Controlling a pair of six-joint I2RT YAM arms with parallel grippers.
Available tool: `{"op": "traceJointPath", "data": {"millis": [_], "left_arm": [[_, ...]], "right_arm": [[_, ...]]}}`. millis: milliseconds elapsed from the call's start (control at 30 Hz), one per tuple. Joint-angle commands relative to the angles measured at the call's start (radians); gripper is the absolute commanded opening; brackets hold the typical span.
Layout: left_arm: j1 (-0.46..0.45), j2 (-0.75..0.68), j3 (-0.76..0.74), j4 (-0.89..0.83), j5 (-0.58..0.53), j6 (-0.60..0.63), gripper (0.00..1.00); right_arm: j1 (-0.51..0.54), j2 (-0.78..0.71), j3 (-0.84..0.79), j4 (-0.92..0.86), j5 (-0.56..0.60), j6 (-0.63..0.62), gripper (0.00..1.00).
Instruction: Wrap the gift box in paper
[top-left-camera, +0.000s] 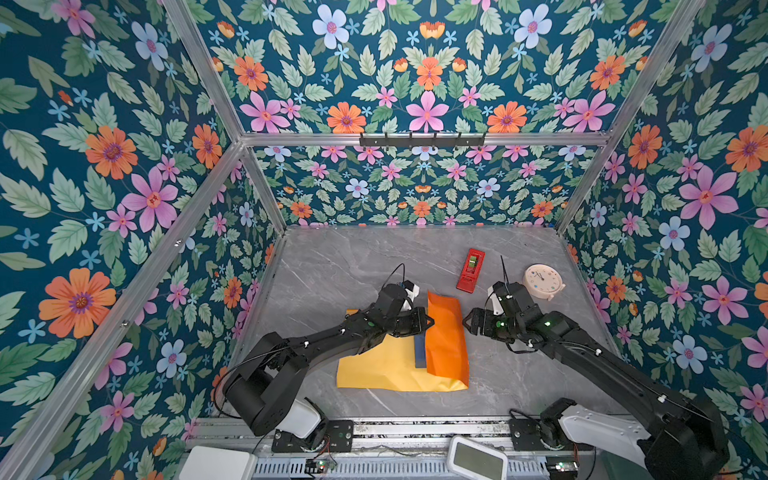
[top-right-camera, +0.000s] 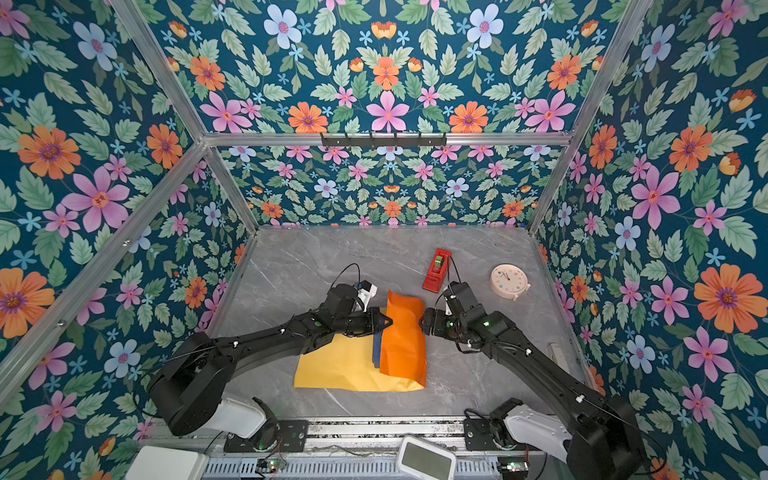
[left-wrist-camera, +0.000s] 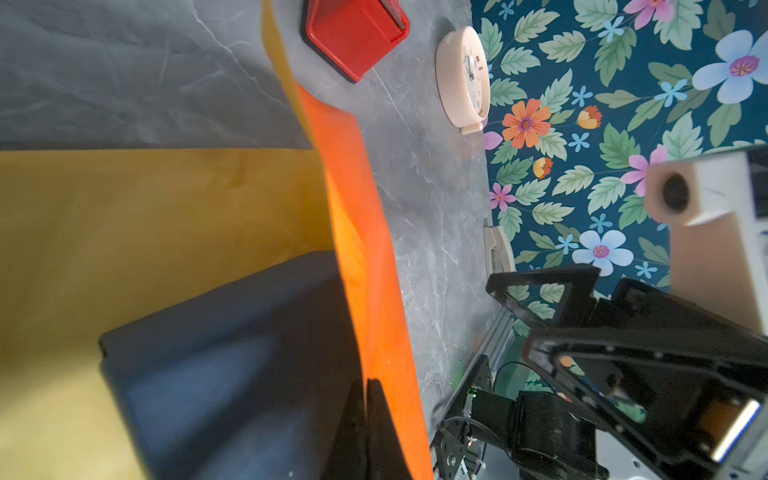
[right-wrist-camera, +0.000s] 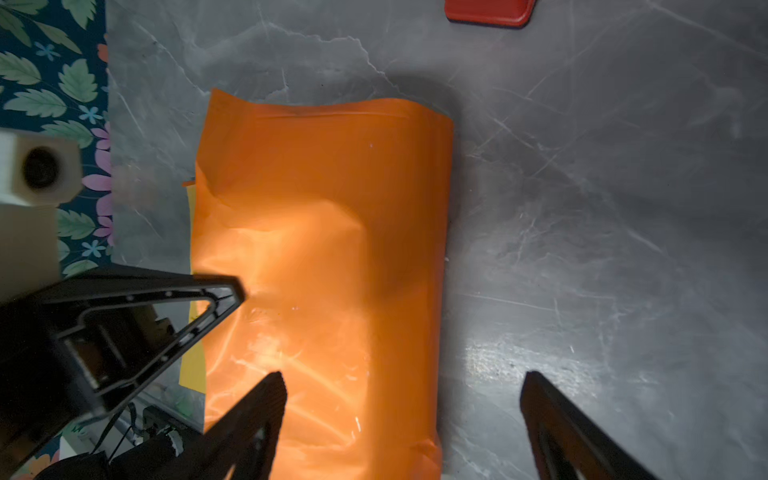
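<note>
In both top views the paper (top-left-camera: 382, 372) lies yellow face up on the bench (top-left-camera: 332, 266), its orange flap raised over the gift box (top-left-camera: 420, 352) (only a blue strip shows); the left jaws pinch the flap's edge; the right jaws stand apart just beside it. Left wrist: the gift box (left-wrist-camera: 216, 365) sits on the yellow face; the left jaws are closed on the flap. Right wrist: the right jaws are wide apart and empty, over the orange face.

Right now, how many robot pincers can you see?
2. The left pincer is pinching the orange flap of the paper by the gift box. The right pincer is open beside that flap, holding nothing. None seem hidden.
</note>
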Motion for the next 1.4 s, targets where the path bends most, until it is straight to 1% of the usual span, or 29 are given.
{"op": "traceJointPath", "data": {"millis": [0, 100, 400, 1000, 1367], "left_arm": [[0.012, -0.013, -0.015, 0.032, -0.001, 0.004, 0.00], [0.022, -0.023, -0.028, 0.029, 0.005, 0.007, 0.00], [0.038, -0.035, -0.047, 0.019, 0.015, 0.016, 0.00], [0.046, -0.063, -0.084, -0.011, 0.002, 0.032, 0.00], [0.048, -0.066, -0.075, -0.068, -0.042, 0.069, 0.00]], "right_arm": [[0.002, 0.053, 0.015, 0.024, -0.049, 0.012, 0.94], [0.002, 0.096, 0.023, 0.053, -0.088, 0.011, 0.97], [0.002, 0.206, 0.039, 0.108, -0.203, 0.010, 0.97], [0.006, 0.295, 0.051, 0.111, -0.224, -0.019, 0.95], [0.011, 0.350, 0.042, 0.099, -0.209, -0.035, 0.94]]}}
